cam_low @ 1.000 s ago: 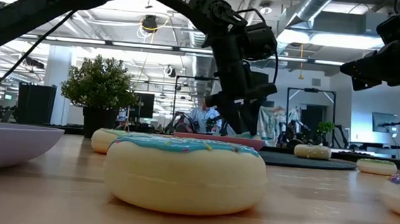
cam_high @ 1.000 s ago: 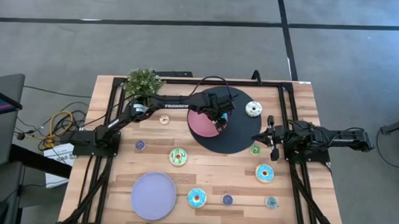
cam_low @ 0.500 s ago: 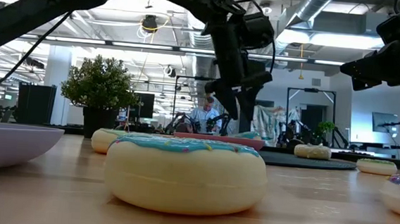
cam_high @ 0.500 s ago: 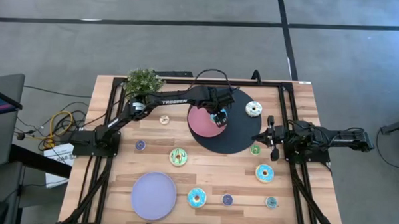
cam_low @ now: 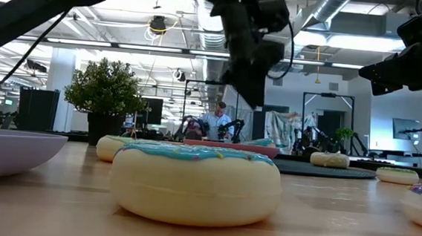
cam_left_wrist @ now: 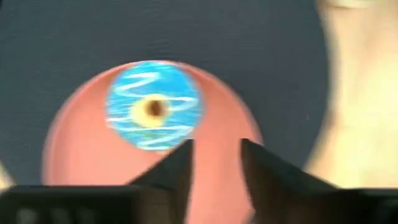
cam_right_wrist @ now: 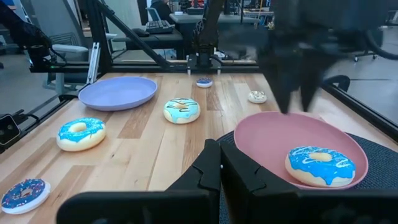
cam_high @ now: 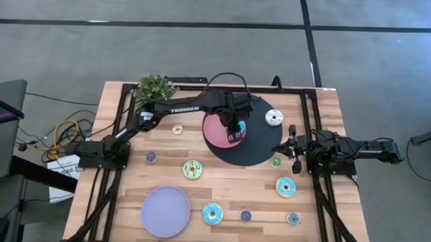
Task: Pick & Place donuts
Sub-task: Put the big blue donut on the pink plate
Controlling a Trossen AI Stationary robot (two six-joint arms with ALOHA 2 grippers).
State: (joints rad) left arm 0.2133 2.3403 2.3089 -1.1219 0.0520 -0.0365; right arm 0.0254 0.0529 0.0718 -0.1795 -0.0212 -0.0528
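Note:
A blue-iced donut [cam_left_wrist: 153,113] lies flat on the pink plate [cam_left_wrist: 81,155], which sits on the dark round mat [cam_high: 254,147]. My left gripper [cam_left_wrist: 216,158] hangs partly open above the plate, just beside the donut, and holds nothing. In the low view it [cam_low: 251,91] is well above the plate [cam_low: 231,145]. My right gripper [cam_high: 278,147] waits shut at the mat's right edge. Its wrist view shows the same donut [cam_right_wrist: 320,165]. The other donuts rest flat: a white one [cam_high: 274,117] on the mat, a green-iced one [cam_high: 193,169] and blue ones [cam_high: 212,213] [cam_high: 286,187] on the wood.
A lavender plate [cam_high: 165,211] lies near the table's near-left corner. A potted plant [cam_high: 155,88] stands at the far left. Coin-sized donuts lie scattered: cream [cam_high: 178,129], purple [cam_high: 151,157] [cam_high: 246,216], green [cam_high: 276,162] and two more [cam_high: 292,218]. A person sits far behind the table [cam_low: 214,122].
My left gripper has risen straight up from just over the pink plate and drifted slightly toward the far edge. The blue donut has stayed on the plate. My right arm has kept still.

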